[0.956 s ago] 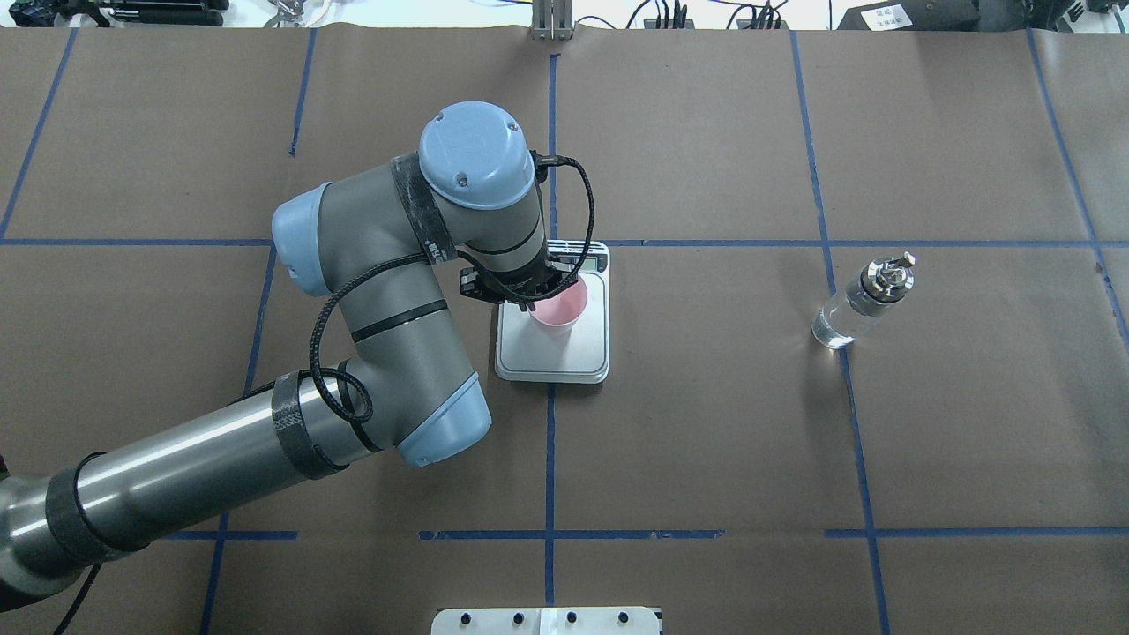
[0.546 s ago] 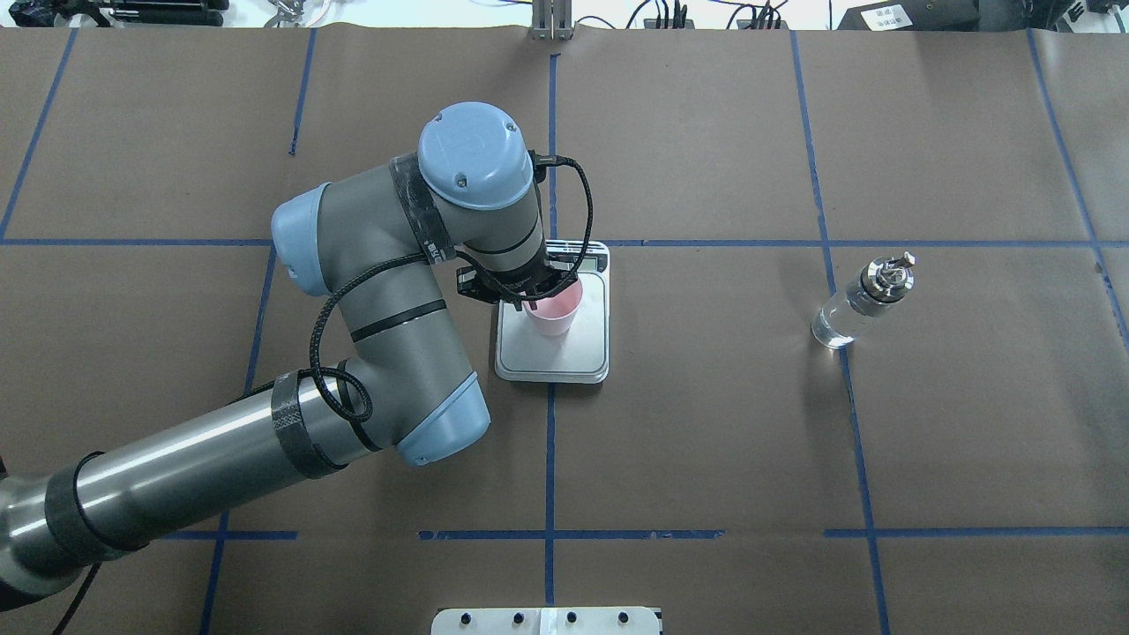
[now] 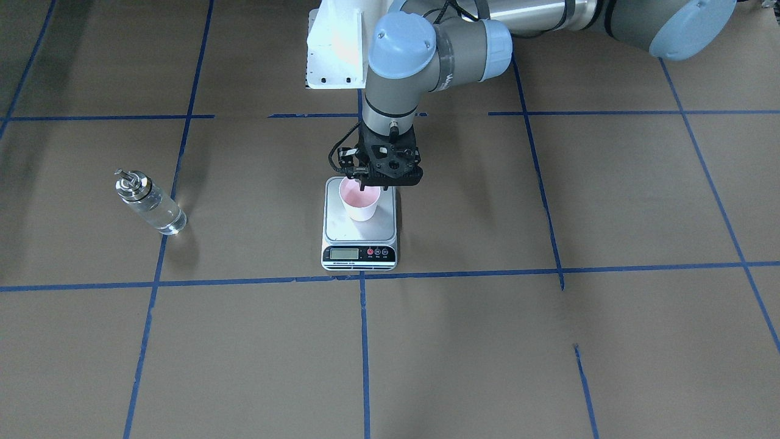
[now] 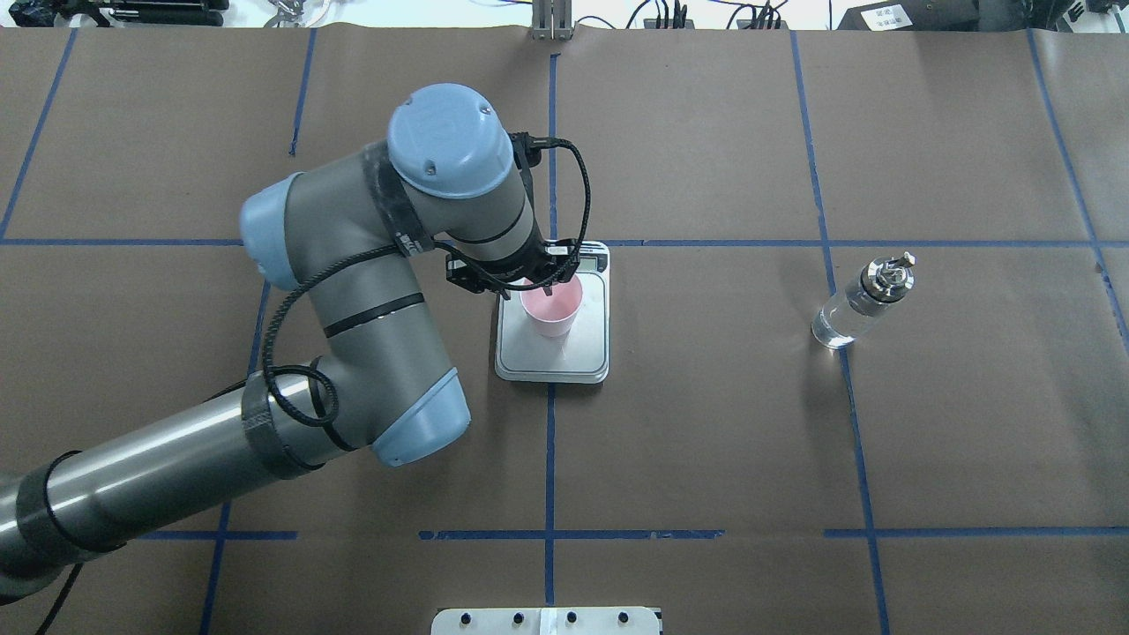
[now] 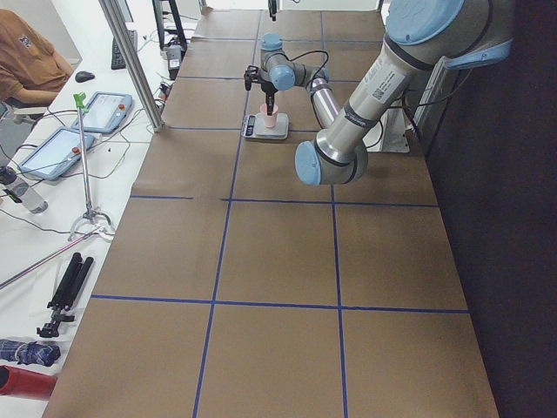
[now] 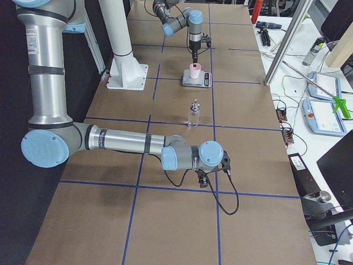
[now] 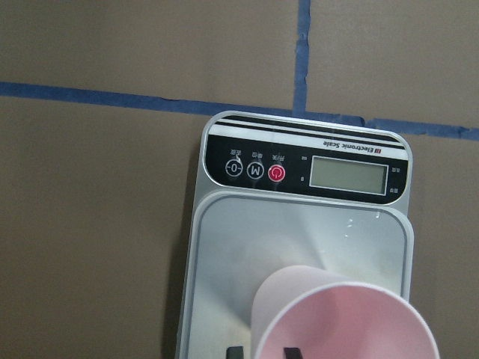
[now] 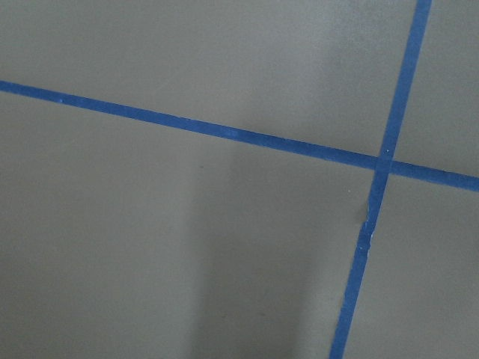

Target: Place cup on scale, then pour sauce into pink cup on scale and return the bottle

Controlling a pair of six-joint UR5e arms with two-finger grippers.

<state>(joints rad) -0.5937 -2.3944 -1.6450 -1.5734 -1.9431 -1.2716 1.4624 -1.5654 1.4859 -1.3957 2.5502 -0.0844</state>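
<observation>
The pale pink, tapered cup [image 4: 551, 309] stands upright and empty on the scale [image 4: 582, 353] — placing looks done. The left gripper [image 7: 263, 351] straddles its rim, jaws parted, gripping nothing. Next it should lift clear; the bottle [image 4: 860, 304] waits well right of the scale. The right gripper is empty; whether it is open or closed I cannot tell.

Blue tape lines [image 4: 549, 459] grid the brown paper table cover [image 4: 706, 441].

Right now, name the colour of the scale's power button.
The power button is red, clearest in left wrist view.
</observation>
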